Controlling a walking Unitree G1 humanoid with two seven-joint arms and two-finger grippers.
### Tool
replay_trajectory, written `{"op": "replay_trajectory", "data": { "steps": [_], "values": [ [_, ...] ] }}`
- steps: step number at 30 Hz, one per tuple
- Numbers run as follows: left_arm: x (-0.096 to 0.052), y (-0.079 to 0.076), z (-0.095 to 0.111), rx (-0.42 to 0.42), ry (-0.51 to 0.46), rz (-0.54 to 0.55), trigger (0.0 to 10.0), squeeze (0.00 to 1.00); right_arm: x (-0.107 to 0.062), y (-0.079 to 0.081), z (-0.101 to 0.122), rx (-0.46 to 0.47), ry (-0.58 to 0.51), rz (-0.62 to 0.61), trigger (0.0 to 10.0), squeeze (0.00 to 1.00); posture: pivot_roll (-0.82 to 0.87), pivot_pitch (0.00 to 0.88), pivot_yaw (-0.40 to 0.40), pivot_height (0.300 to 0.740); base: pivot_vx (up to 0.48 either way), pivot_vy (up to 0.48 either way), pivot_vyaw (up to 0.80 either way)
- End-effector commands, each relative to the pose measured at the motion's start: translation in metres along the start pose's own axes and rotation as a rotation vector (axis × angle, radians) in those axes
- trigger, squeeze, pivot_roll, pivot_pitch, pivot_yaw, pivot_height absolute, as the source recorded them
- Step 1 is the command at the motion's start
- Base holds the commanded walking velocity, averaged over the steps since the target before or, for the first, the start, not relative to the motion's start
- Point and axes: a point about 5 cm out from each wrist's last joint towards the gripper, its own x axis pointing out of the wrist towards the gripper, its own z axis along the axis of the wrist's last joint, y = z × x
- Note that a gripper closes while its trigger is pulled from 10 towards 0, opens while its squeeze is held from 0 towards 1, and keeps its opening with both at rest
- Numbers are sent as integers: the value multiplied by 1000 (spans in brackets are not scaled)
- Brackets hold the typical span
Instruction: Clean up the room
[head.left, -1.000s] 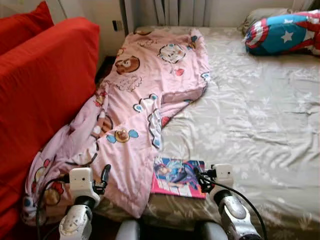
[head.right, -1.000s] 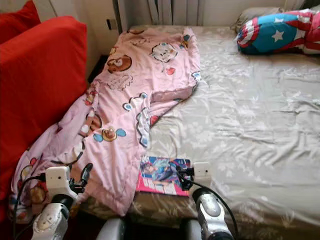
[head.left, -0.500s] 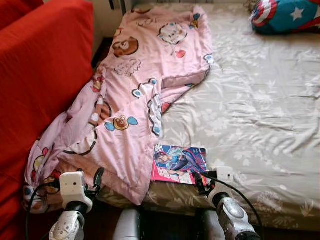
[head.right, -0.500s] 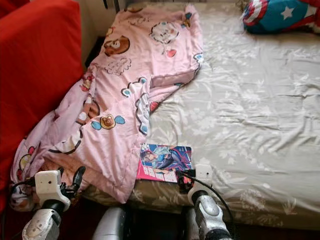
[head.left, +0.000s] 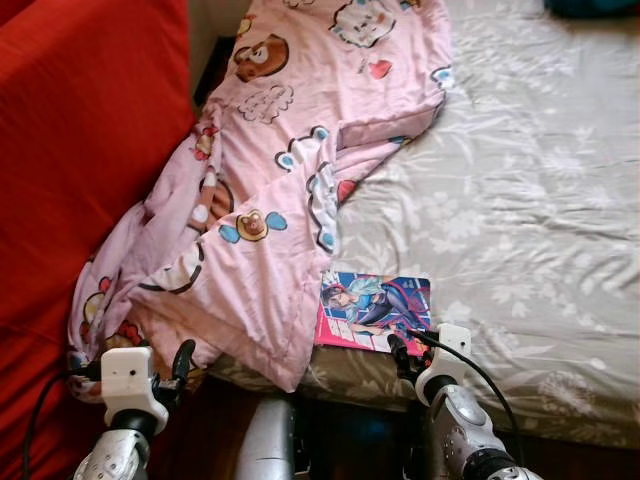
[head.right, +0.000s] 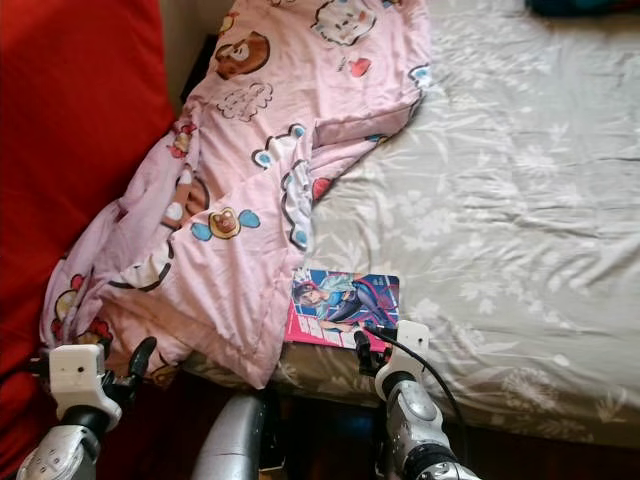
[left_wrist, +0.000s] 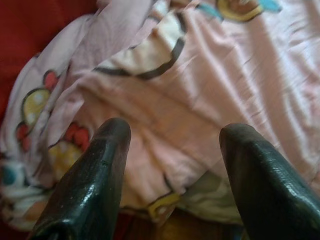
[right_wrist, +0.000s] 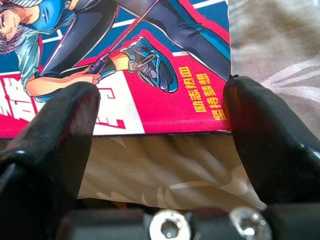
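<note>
A comic book with a pink and blue cover lies flat on the bed's grey flowered sheet, close to the front edge. My right gripper is open just short of the book's near right corner; in the right wrist view the cover lies ahead between the two fingers, untouched. A pink cartoon blanket runs down the bed's left side and spills over the front corner. My left gripper is open, raised in front of that hanging blanket, holding nothing.
A red sofa stands along the left, with a narrow dark gap between it and the bed. The edge of a blue pillow shows at the far right. Dark floor lies below the bed's front edge.
The camera has tipped down and come closer, so the bed's far end slid out of view. My right gripper now sits nearer the book's front corner. Both grippers stay open.
</note>
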Motion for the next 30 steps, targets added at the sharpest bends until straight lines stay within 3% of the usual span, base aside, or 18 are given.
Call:
{"op": "replay_trajectory", "data": {
  "steps": [1,13,18,20,21,24,30],
  "values": [
    [-9,14,-4,16,40,32,10000,0,-3,1,-11,31,38,-7,10000,0,224,349,160,642,0,0,0],
    [-12,22,3,49,49,31,10000,0,-10,-15,-21,109,45,-88,10000,0,256,350,185,642,0,0,0],
    [-15,24,5,65,57,25,10000,0,-11,-13,-25,162,55,-62,10000,0,269,352,199,642,0,0,0],
    [-15,25,6,74,61,19,10000,0,-12,-10,-30,300,75,-28,10000,0,287,348,215,642,0,0,0],
    [-15,25,6,74,61,19,10000,0,-12,-10,-30,300,75,-28,10000,0,287,348,215,642,0,0,0],
    [-14,27,10,87,57,10,10000,0,-14,-14,-33,462,64,-55,10000,0,304,345,229,642,0,0,0],
    [-11,27,16,97,47,-3,10000,0,-18,-29,-33,520,26,-137,10000,0,299,340,240,642,0,0,0]
  ]
}}
